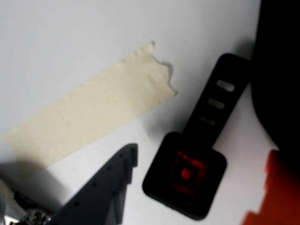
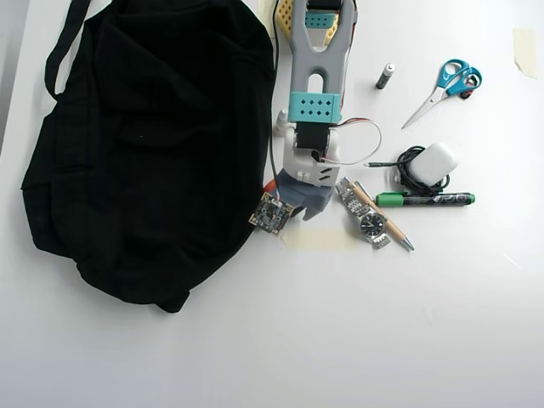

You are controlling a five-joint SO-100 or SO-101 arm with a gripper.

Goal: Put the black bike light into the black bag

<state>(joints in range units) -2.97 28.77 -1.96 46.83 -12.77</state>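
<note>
Tool [image 1: 187,187] wide open, fingers flanking black bike light [image 1: 187,176], apparently not touching.

The light [image 1: 187,176] lies flat on the white table, its square black head with the red lens facing up, its narrower slotted strap reaching away to the upper right in the wrist view, where its tip meets the bag's edge. The bag [image 2: 144,144] is big, soft and black, slumped across the table's left side in the overhead view, its strap looping off the far left corner.
</note>
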